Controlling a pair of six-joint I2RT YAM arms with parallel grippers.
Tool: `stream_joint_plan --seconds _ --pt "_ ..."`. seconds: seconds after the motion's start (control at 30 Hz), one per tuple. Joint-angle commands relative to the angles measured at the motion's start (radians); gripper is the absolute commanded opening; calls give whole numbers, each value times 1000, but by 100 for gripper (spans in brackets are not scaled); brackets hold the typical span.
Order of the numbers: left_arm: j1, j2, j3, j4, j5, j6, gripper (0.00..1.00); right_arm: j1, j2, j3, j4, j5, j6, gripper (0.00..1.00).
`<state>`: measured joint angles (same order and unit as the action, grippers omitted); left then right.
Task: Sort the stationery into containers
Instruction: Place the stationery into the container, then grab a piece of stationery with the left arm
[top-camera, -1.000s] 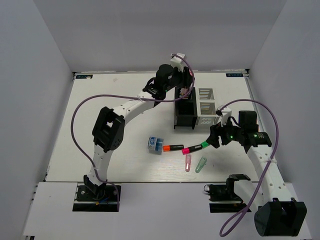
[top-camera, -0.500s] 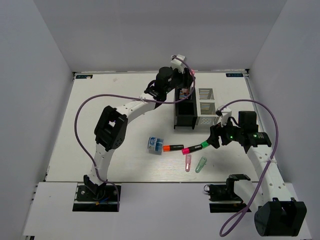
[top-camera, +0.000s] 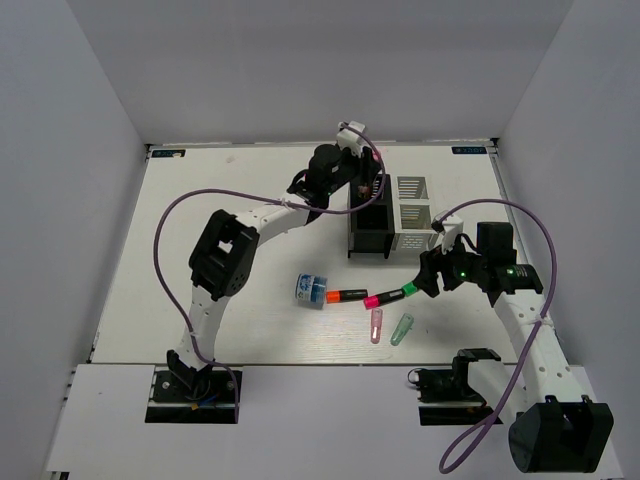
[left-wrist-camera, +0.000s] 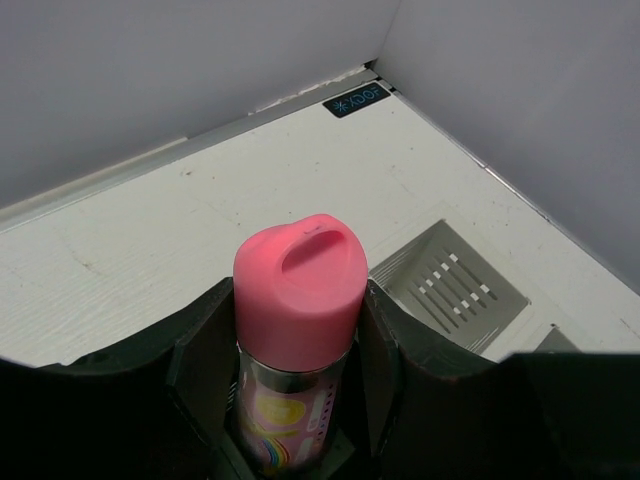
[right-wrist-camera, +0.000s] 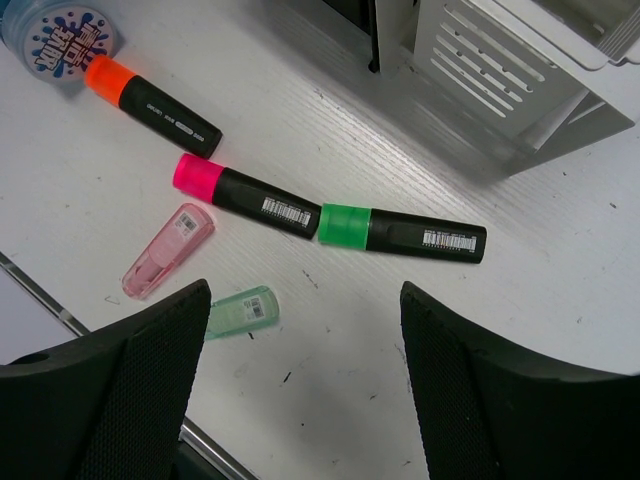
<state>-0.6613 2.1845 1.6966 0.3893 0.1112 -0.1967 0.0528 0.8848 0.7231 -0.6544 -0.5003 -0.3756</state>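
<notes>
My left gripper (top-camera: 368, 178) is shut on a pink-capped tube with a rainbow label (left-wrist-camera: 298, 290) and holds it over the far black compartment of the mesh organiser (top-camera: 385, 218). My right gripper (top-camera: 432, 276) is open and empty, hovering over the table just right of the green-capped marker (right-wrist-camera: 400, 231). The pink-capped marker (right-wrist-camera: 245, 195) and orange-capped marker (right-wrist-camera: 150, 95) lie in a line with it, and the blue-white tub lies at the left end. A pink capsule (right-wrist-camera: 165, 250) and a green capsule (right-wrist-camera: 238, 311) lie nearer the front.
The silver compartments (left-wrist-camera: 450, 290) sit right of the black ones (top-camera: 368, 232). The white side wall stands close behind the organiser. A purple cable loops over each arm. The table's front edge (right-wrist-camera: 40, 290) is near the capsules.
My left wrist has moved down and slightly forward and left above the organiser, the pink-capped tube still in its jaws. The right arm and the items on the table have not moved.
</notes>
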Motion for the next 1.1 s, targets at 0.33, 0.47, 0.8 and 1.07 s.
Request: stream_joint_plan --seconds 0.33,0.47,0.8,1.07 --pt "-15 -81 -61 28 7 28 81 1 -18 -2 9 -21 -17 87" --pt "-32 -138 -23 -27 1 65 87 -2 -18 -1 4 -27 -20 84" --pt "-199 -433 133 -1140 -540 -71 24 4 60 36 -49 -19 15 91" --pt "-254 -782 -478 -1395 -559 -415 95 39 105 71 -2 129 127 24"
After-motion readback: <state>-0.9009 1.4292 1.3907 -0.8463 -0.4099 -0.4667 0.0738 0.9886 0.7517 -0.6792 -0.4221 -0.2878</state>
